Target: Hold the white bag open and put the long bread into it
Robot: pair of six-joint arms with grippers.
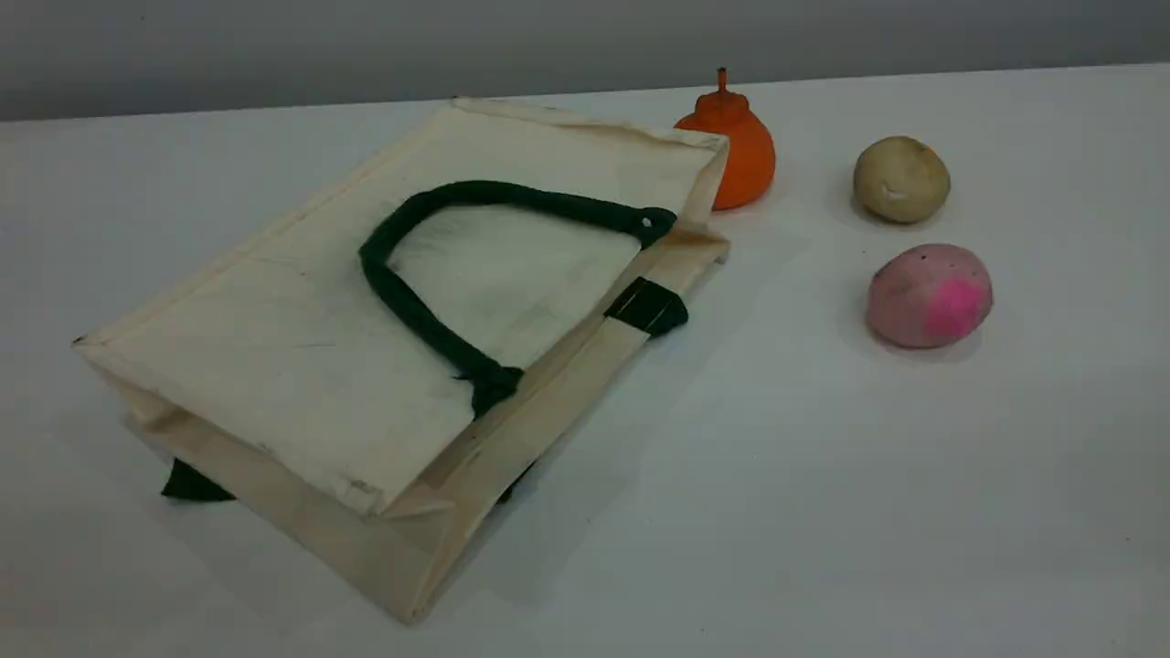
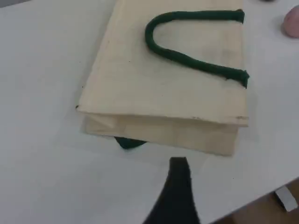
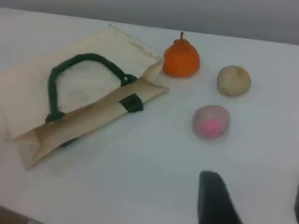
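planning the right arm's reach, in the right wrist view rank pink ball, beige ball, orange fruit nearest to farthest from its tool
1. pink ball, just ahead of the right tool, slightly left
2. beige ball, farther back, behind the pink one
3. orange fruit, farthest, back left beside the bag

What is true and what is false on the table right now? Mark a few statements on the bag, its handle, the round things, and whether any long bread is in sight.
1. The white bag lies flat on the table. True.
2. Its green handle stands up off the bag. False: it lies flat on the bag's upper face.
3. The orange fruit sits beside the bag's far corner. True.
4. The pink ball is inside the bag. False: it rests on the table, near the beige ball.
5. The long bread lies beside the pink ball. False: no view shows any long bread.
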